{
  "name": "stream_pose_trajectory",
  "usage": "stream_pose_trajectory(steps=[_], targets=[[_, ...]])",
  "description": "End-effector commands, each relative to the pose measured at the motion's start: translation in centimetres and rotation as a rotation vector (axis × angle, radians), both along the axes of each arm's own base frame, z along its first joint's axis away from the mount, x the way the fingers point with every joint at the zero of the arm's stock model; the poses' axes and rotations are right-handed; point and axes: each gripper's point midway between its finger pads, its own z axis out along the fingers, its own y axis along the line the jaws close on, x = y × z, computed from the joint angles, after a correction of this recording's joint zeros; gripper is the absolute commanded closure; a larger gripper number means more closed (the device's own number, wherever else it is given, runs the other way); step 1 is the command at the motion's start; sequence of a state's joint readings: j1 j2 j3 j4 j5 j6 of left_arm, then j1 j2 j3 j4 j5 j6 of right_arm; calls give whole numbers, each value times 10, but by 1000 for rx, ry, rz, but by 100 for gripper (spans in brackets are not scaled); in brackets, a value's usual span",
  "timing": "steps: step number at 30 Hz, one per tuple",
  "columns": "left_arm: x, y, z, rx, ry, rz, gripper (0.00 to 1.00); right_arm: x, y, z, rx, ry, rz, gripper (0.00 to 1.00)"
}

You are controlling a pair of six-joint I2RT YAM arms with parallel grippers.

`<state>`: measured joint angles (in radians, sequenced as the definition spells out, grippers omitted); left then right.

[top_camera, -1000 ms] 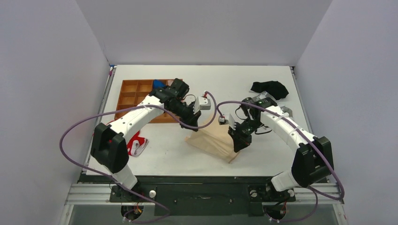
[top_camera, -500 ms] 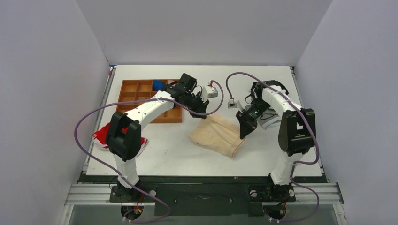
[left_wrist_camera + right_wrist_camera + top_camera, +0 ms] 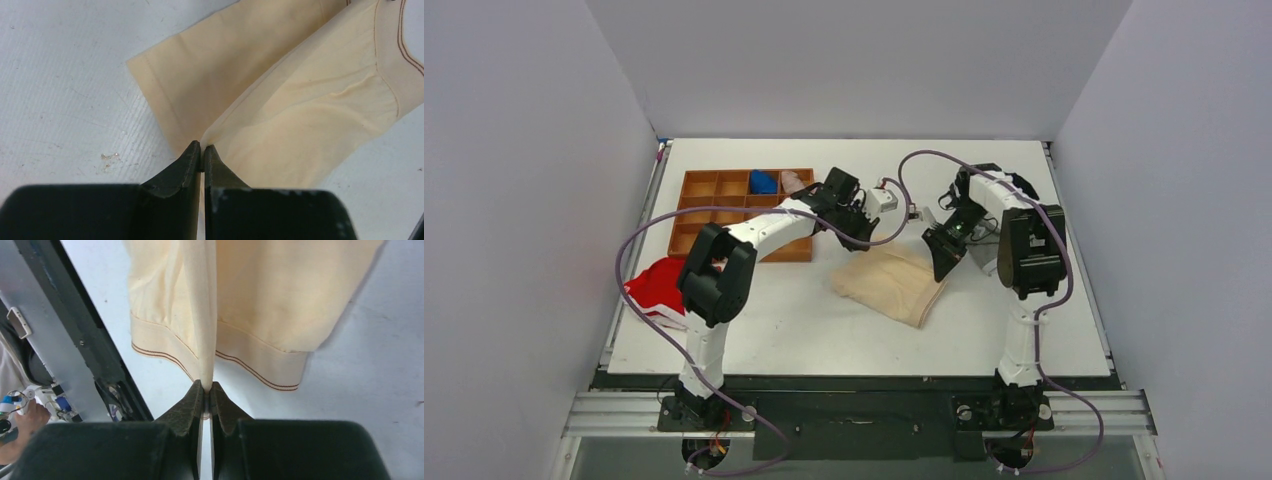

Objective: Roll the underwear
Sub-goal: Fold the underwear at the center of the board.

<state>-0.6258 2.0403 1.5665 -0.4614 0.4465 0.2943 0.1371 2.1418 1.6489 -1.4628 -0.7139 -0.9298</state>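
Observation:
The cream underwear [image 3: 891, 282] lies spread in the middle of the table. My left gripper [image 3: 859, 238] is shut on its far left corner; in the left wrist view the fingertips pinch a fold of the cream fabric [image 3: 280, 110] at the left gripper [image 3: 202, 150]. My right gripper [image 3: 940, 262] is shut on the far right edge; in the right wrist view the right gripper [image 3: 206, 388] pinches the waistband with brown stitching [image 3: 260, 360]. Both corners are held a little above the table.
A brown compartment tray [image 3: 714, 200] stands at the back left, with a blue item [image 3: 763, 182] in it. A red garment [image 3: 656, 285] lies at the left edge. A dark garment [image 3: 1024, 185] lies behind the right arm.
Both grippers have carried the underwear's far edge away from the arm bases, toward the back of the table. The cloth has been pulled along and now lies flatter.

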Motion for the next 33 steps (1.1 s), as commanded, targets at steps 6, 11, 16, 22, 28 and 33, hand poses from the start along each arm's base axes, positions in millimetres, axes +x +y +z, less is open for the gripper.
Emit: stream_pose_trajectory(steps=[6,11,16,22,28,33], targets=[[35,-18,8,-21,-136,79,100,38,-10,-18,-99,-80,-46,97],[36,-15,9,-18,-153,98,100,48,-9,-21,-112,-105,-64,97],[34,-12,13,-18,-157,109,100,51,-2,-11,-96,-135,-58,97],[40,0,12,8,-173,186,100,64,3,5,-101,-192,-70,96],[42,11,-2,38,-169,242,100,89,8,4,-133,-243,-141,92],[44,15,-9,43,-168,287,100,107,12,-2,-158,-293,-212,87]])
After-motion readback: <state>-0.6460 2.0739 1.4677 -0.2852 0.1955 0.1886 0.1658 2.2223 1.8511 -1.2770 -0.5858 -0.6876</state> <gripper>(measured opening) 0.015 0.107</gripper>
